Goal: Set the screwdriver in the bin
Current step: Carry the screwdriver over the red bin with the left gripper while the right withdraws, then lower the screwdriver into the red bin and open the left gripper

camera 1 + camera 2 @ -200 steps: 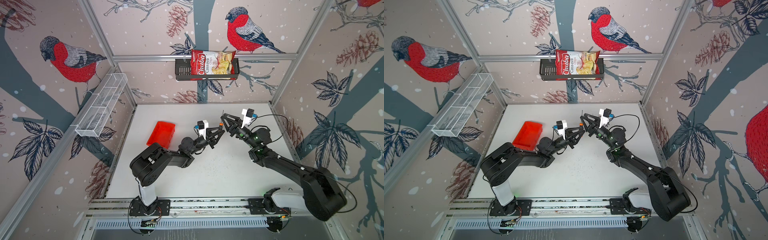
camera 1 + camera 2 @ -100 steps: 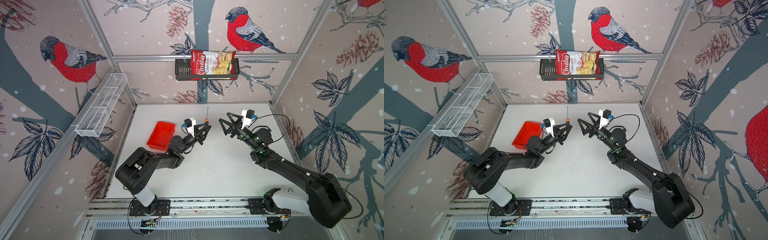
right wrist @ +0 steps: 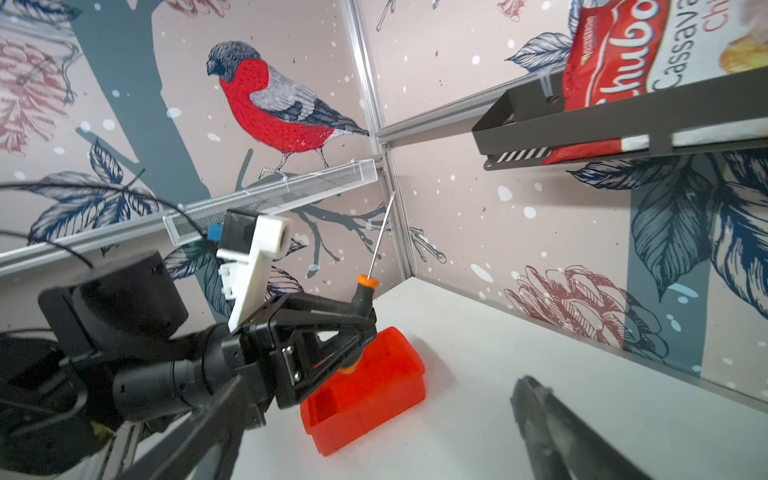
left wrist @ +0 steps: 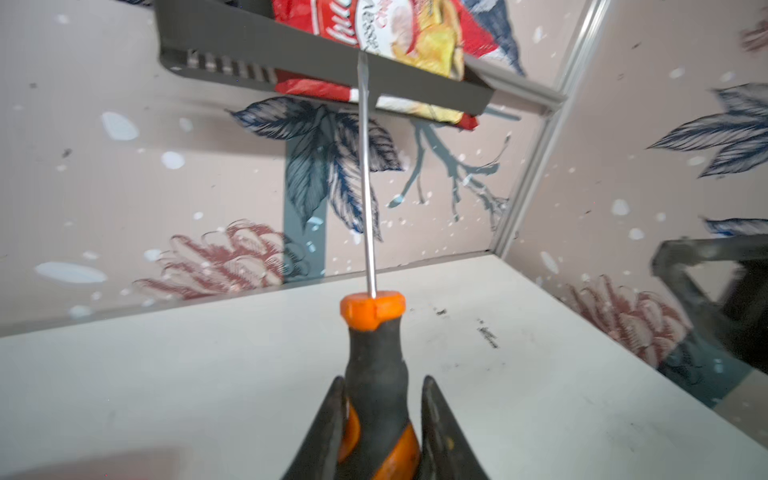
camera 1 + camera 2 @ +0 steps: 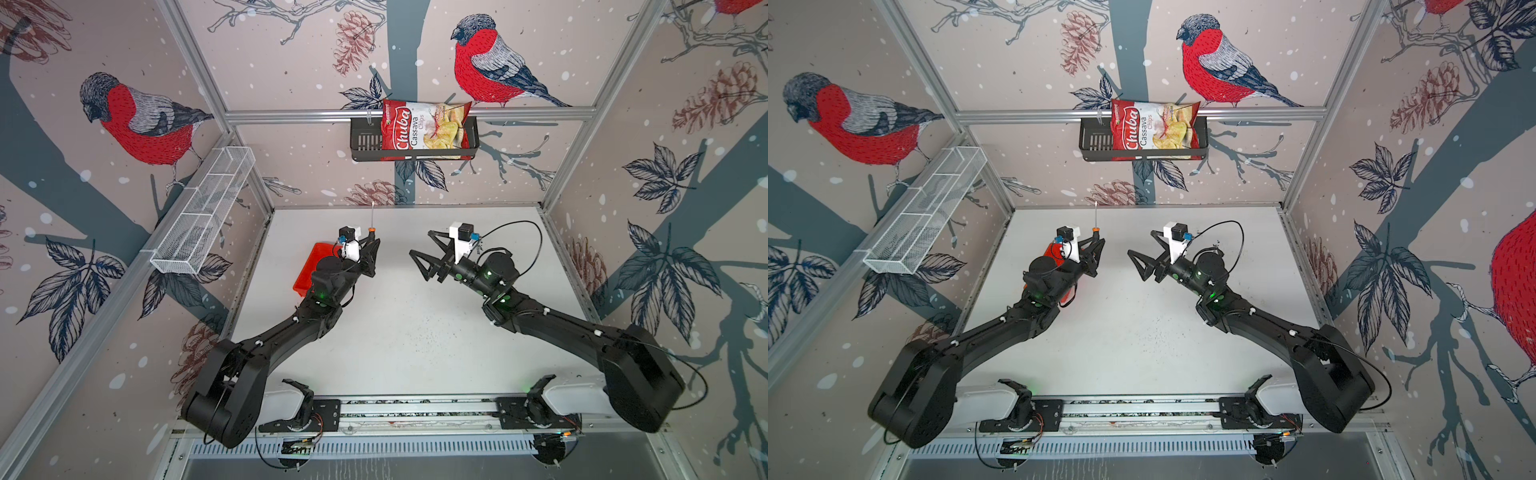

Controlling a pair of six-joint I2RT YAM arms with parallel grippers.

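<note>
- Plainly up off the tabletop with the screwdriver, pinched at the lower handle between the left fingers, closed tight on either side of it.
- From the left wrist view: close look along the tool, with orange collar, black grip and thin silver shaft, the tip crossing the front of the black basket; bin outside that frame.
- From the right wrist view: side look instead, shaft tilted up toward the corner post, orange butt end of the handle lined up over the bin; whether truly above it or only in front, hard to tell.
- In both top views: only collar and shaft of the screwdriver showing past the left fingers, pointing at the back wall.
- Also in both top views: bin resting near the left wall, partly covered by the left arm; in a top view little more than red slivers of the bin beside the wrist.
- Across the middle, well apart from the tool: right fingers spread wide, gripping nothing.
- In the right wrist view both blurred dark fingers low in frame; plainly spread wide there.
- Further out: chips bag lying in the black basket on the back wall; white wire-mesh shelf on the left wall.
</note>
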